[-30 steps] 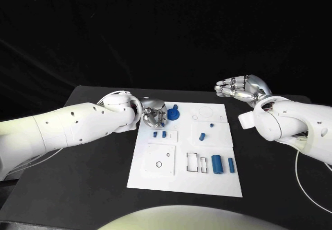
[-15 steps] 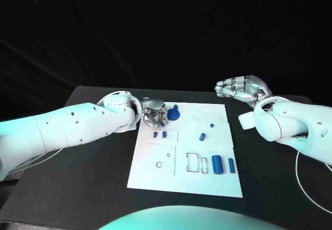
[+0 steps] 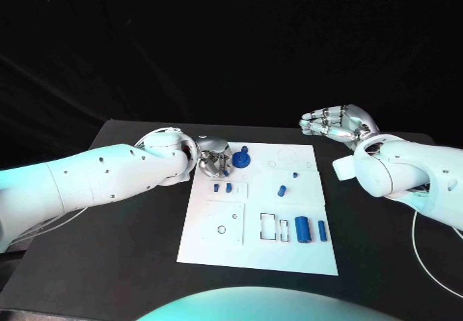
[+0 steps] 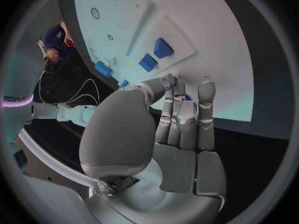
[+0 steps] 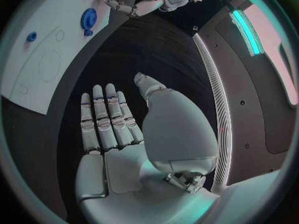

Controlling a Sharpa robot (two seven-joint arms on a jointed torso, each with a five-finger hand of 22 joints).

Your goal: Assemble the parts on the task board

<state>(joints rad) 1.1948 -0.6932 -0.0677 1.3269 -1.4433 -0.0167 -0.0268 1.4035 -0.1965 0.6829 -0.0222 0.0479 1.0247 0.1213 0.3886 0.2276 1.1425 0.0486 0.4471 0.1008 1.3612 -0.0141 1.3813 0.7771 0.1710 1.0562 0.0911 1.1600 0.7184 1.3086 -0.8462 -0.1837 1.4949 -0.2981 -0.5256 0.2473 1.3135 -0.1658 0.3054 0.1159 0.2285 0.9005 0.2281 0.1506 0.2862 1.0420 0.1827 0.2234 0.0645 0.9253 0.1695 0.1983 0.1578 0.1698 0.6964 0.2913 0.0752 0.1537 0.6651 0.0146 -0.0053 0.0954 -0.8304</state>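
Left robot hand at far-left corner of task board, fingers curled, thumb against a fingertip, tips above board beside blue gear; small blue piece held between thumb and finger. Right robot hand raised beyond board's far-right corner, off board, fingers extended side by side, palm bare. Board lies mid-bench. Two small blue blocks near left hand; blue peg mid-board; large blue cylinder and slimmer blue pin side by side near right edge.

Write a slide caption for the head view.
Left hand works beside the blue gear on the task board; right hand waits aside.
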